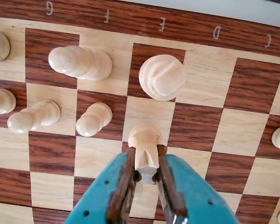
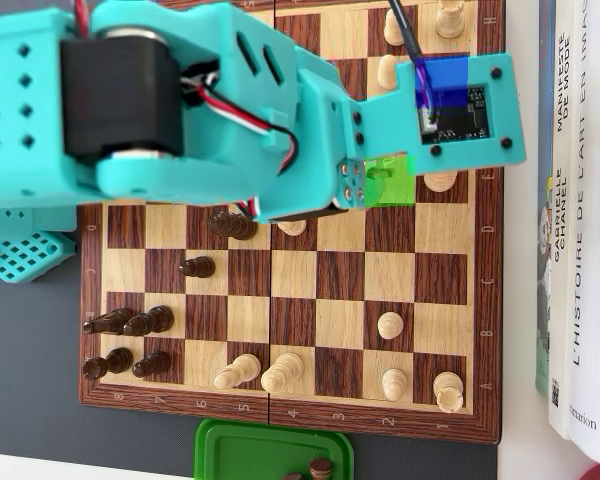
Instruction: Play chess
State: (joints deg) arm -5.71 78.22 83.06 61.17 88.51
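Observation:
In the wrist view my teal gripper (image 1: 146, 156) comes in from the bottom edge and is shut on a light wooden chess piece (image 1: 144, 140), whose carved head sticks out past the brown pads (image 1: 129, 168). The piece hangs over the chessboard (image 1: 200, 116) in the E column. Ahead of it stands a large light piece with a slotted round top (image 1: 162, 77). Light pawns (image 1: 93, 119) and a taller light piece (image 1: 80, 62) stand to the left. In the overhead view the teal arm (image 2: 210, 100) covers the upper chessboard (image 2: 290, 320) and hides the gripper and the held piece.
Dark pieces (image 2: 130, 322) cluster at the board's left in the overhead view, and light pieces (image 2: 280, 372) stand along its lower edge. A green container (image 2: 220, 450) holding dark pieces sits below the board. Books (image 2: 580, 220) lie along the right side.

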